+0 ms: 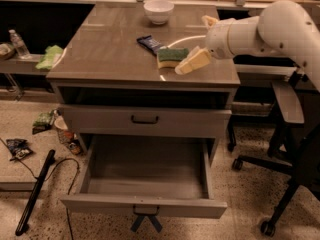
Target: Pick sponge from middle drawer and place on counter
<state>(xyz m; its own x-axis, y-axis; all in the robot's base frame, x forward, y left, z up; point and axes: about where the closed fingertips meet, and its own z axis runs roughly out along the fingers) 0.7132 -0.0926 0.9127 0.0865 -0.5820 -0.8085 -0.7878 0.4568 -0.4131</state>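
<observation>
Sponge (172,57) flat on the counter (107,51), toward the front right part, dark green scrub face up, yellow body showing as a strip along the near edge. Free of any grip. Just beside its right edge, the lower finger (192,62) of the gripper (193,45), slanting down toward the counter's front; touching the sponge or not, cannot tell. Jaws spread wide, holding nothing, the other finger up and back near the counter's right edge. Just behind and left of the sponge, a dark blue snack wrapper (149,43); farther back, a white bowl (158,10). Curved light streak on the glossy top between wrapper and gripper. Below, the top drawer (145,120) shut, plain black handle. Under it, the middle drawer (145,206) pulled well out, dark ribbon (145,220) hanging at its front. Off to the left, a light green cloth (50,57) on a lower shelf.
</observation>
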